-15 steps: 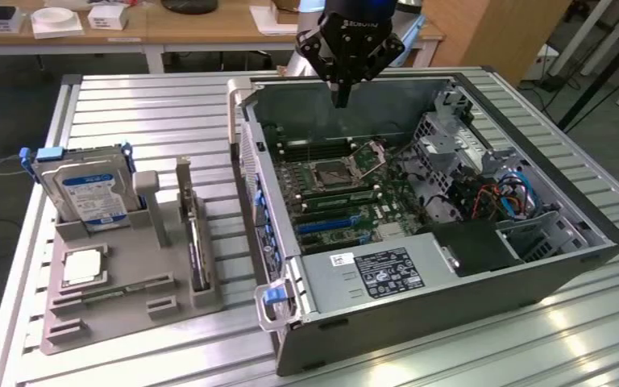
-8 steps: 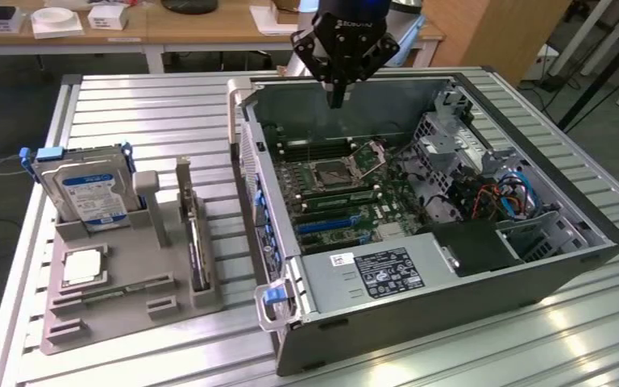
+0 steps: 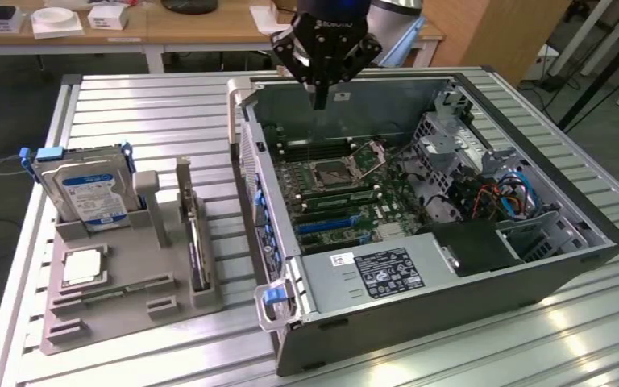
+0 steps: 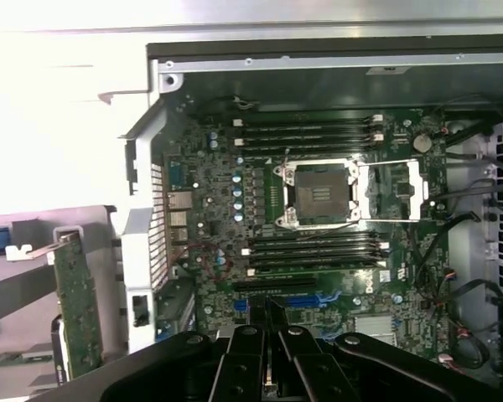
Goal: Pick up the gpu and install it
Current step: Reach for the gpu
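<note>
While the gripper hangs above the board in the open case, its jaws sit pinched together with nothing between them; the wrist view looks straight down on the board and the bare socket.

Gpu location: outside the case, on its edge in a slot of the grey holder, between the drive and the case's near wall; untouched.

Risks as I judge them:
- tool is over the board, not the card; a descent here would likely drive the closed tips into the socket or memory slots;
- closed jaws cannot take the card; arriving shut would knock it;
- card is thin and tall on edge; an off-centre pinch may twist it or jam it in its slot;
- case wall stands just beside the holder; a low carry could catch the card on the rim.
</note>
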